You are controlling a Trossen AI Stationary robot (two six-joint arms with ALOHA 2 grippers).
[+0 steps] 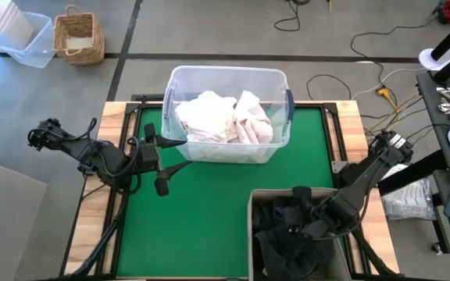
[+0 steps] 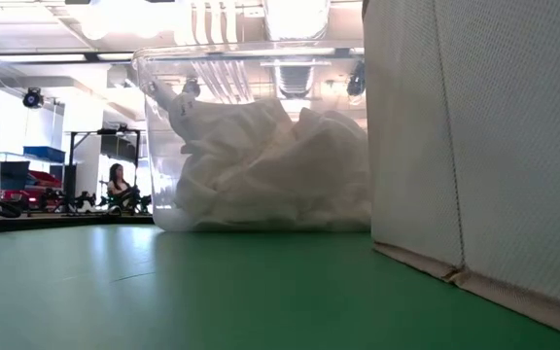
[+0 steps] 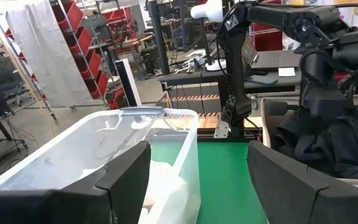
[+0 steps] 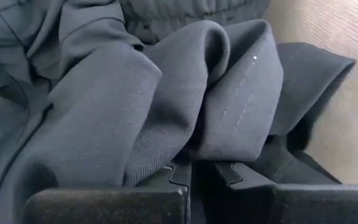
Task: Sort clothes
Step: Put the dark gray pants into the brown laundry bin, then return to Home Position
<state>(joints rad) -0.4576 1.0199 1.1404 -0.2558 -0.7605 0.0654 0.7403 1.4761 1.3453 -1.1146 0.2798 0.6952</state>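
The tabletop [image 1: 209, 203] is bright green with pale wood edges. White and cream clothes [image 1: 223, 117] fill a clear tub [image 1: 180, 82]. Charcoal and black clothes [image 1: 287, 234] lie in a beige woven box [image 2: 474, 136]. Both arms are black.

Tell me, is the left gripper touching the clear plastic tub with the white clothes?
Apart. In the high view the open left gripper sits over bare green table short of the clear plastic tub; the white clothes lie inside it, untouched.

Green-topped table [image 1: 209, 211] with clear plastic tub [image 1: 226, 148] at back, beige fabric box [image 1: 253, 234] near front.
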